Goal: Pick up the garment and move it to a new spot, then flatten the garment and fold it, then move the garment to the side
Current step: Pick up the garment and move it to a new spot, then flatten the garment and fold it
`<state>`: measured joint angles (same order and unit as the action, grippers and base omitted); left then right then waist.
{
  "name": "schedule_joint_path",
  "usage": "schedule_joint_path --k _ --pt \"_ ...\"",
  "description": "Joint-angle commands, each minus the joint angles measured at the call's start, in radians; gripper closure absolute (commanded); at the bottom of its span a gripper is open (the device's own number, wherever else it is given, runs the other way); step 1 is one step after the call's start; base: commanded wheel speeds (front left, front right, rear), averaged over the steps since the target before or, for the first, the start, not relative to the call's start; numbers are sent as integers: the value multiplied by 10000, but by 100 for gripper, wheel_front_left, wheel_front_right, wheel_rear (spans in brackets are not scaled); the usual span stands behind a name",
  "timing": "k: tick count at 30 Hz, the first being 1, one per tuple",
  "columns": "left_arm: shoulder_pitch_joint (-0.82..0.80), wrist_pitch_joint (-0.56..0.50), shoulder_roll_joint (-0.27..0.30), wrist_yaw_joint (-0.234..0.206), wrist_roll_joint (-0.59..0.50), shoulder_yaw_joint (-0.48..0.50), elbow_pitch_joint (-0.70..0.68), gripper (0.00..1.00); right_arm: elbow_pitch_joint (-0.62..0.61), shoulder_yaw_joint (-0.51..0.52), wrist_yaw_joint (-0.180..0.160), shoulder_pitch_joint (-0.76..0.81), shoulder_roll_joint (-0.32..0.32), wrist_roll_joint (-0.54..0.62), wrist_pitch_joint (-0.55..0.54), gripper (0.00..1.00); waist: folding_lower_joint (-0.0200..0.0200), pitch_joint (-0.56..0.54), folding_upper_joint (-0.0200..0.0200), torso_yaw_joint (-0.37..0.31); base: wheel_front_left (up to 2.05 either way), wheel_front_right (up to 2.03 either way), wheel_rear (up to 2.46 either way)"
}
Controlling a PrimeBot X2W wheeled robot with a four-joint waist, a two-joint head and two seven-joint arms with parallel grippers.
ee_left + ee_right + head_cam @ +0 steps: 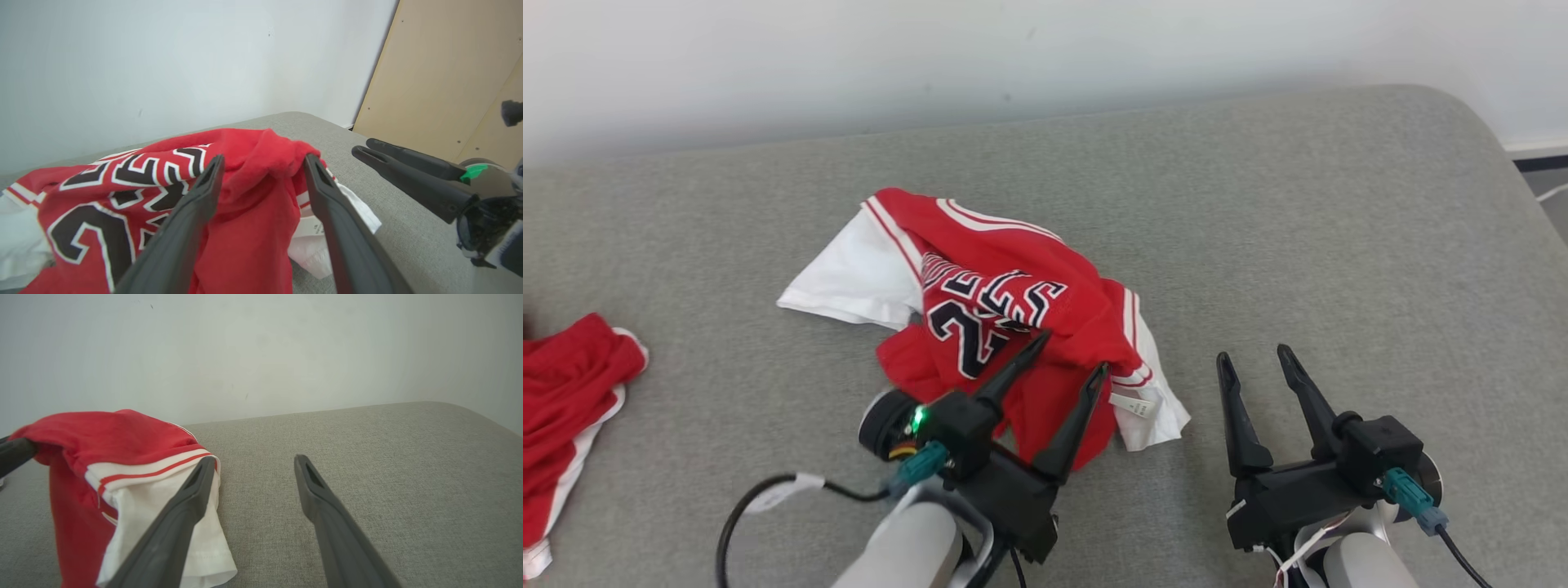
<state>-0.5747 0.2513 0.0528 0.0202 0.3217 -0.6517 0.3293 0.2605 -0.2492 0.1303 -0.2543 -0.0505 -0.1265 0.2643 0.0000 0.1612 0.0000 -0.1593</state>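
Left gripper (1075, 350) is spread wide, the crumpled red garment (1005, 269) bunched between its tips, mid-cushion (1298, 204). A second red cloth (564, 384) at the cushion's left edge is shown by the head view.
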Motion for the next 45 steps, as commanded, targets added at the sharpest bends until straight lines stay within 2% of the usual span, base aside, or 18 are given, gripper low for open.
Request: schedule_joint_path --k 1,9,16,23,29,35,38,44,45 --pt "345 74 25 -125 31 77 -156 0 -20 20 8 46 -1 44 21 0 0 -49 0 192 0 0 0" --pt "1755 137 478 -753 266 919 -1073 0 -45 131 8 175 -17 182 20 0 0 -120 0 683 0 0 0" --pt "2183 144 684 -733 272 1585 -824 0 2 58 8 11 -76 188 20 0 0 -144 0 781 0 0 0" --pt "1692 144 923 -576 320 2319 -9 0 -57 -149 8 -180 -96 132 20 0 0 -3 0 272 0 0 0" --pt "1165 145 1111 -395 238 2476 979 0 -78 -113 8 -220 -82 102 20 0 0 188 0 -284 0 0 0" --pt "604 145 1298 -440 166 2652 2147 0 -109 -109 8 -363 -54 9 19 0 0 426 0 -890 0 0 0" --pt "435 146 1285 -446 186 2689 2709 0 -149 -62 8 -355 -43 -24 19 0 0 474 0 -1081 0 0 0" --pt "279 144 1025 -152 223 2520 3232 0 -153 14 8 -288 -16 -19 19 0 0 473 0 -1147 0 0 0" --pt "208 141 990 -132 226 2496 3336 66 -143 8 8 -290 -12 -13 19 0 0 462 0 -1134 0 0 0"
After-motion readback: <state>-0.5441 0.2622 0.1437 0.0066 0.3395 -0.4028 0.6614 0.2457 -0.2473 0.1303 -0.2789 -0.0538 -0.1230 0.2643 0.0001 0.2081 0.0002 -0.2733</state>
